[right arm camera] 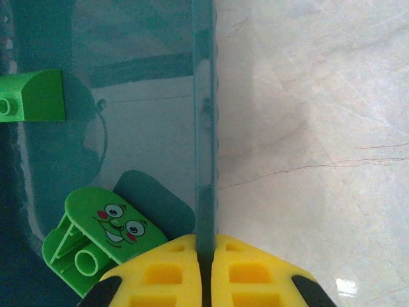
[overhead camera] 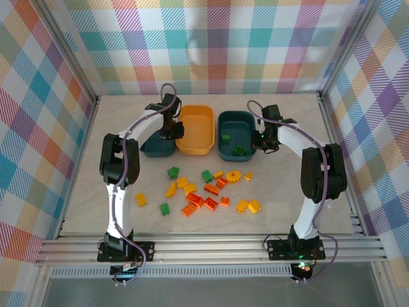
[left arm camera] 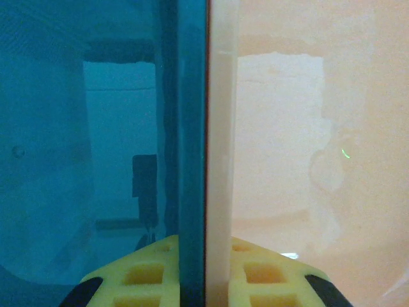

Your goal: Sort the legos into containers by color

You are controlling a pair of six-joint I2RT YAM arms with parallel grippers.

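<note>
Left gripper (left arm camera: 206, 284) clenched over touching walls of left teal tub (left arm camera: 77, 128) and orange tub (left arm camera: 307, 128). Right gripper (right arm camera: 204, 272) clenched on right teal tub (right arm camera: 203, 96) wall; two green legos (right arm camera: 105, 236) just inside, one with printed face. Remaining legos (overhead camera: 211, 203) loose on table (overhead camera: 281, 179), nearer, many close together.
</note>
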